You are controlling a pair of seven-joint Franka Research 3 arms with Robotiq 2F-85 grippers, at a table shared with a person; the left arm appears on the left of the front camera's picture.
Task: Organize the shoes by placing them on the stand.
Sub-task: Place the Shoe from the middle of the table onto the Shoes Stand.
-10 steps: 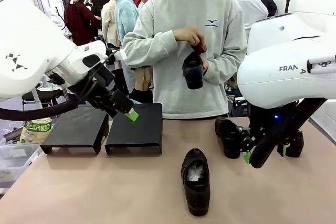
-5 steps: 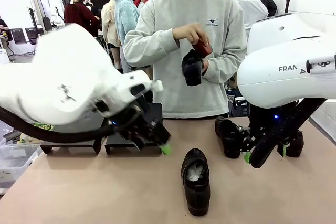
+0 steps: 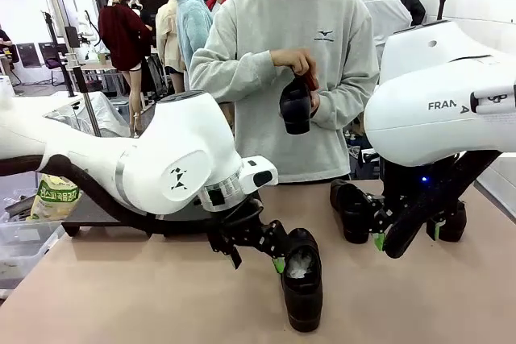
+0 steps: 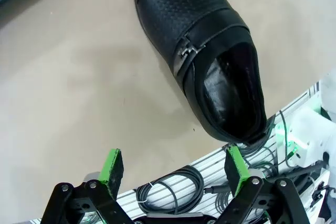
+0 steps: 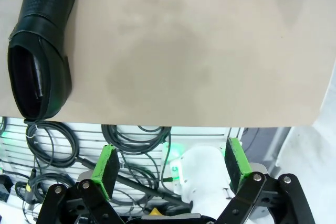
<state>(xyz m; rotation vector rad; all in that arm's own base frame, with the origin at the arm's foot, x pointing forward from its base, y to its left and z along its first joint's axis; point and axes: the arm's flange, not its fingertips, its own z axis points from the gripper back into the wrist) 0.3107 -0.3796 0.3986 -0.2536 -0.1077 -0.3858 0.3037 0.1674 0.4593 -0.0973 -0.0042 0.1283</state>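
Left pincer [image 4: 173, 162] jaws spread full, nothing in them, hanging low at the collar of the near shoe [image 3: 302, 283]. That shoe stands on its sole mid-bench, toe toward the person's side, just a shine in the opening. In the left wrist view the heel sits off-centre, close to one green pad, with the other pad over bare bench [image 3: 145, 304]

My read: the step in hand is the grasp on this shoe. I'd shift sideways until the heel is even between the pads, or drop one finger into the opening and pinch the collar wall. Get down low before closing, else a pad likely shoves the shoe. Thick sole, so a heel grab may let the toe droop

Right pincer [image 5: 170, 163] equally wide and empty, low between the right-side shoe [image 3: 352, 209] and the far-right shoe [image 3: 453, 221], the latter partly hidden by the arm. The held shoe [image 3: 295, 106] is in the person's hands [image 3: 294, 60] across the bench. Black stand [image 3: 85, 221] is at far left, mostly hidden by the left arm, can't see its top

Bench top is plain beige, smooth; cables [image 5: 131, 140] hang under its near edge
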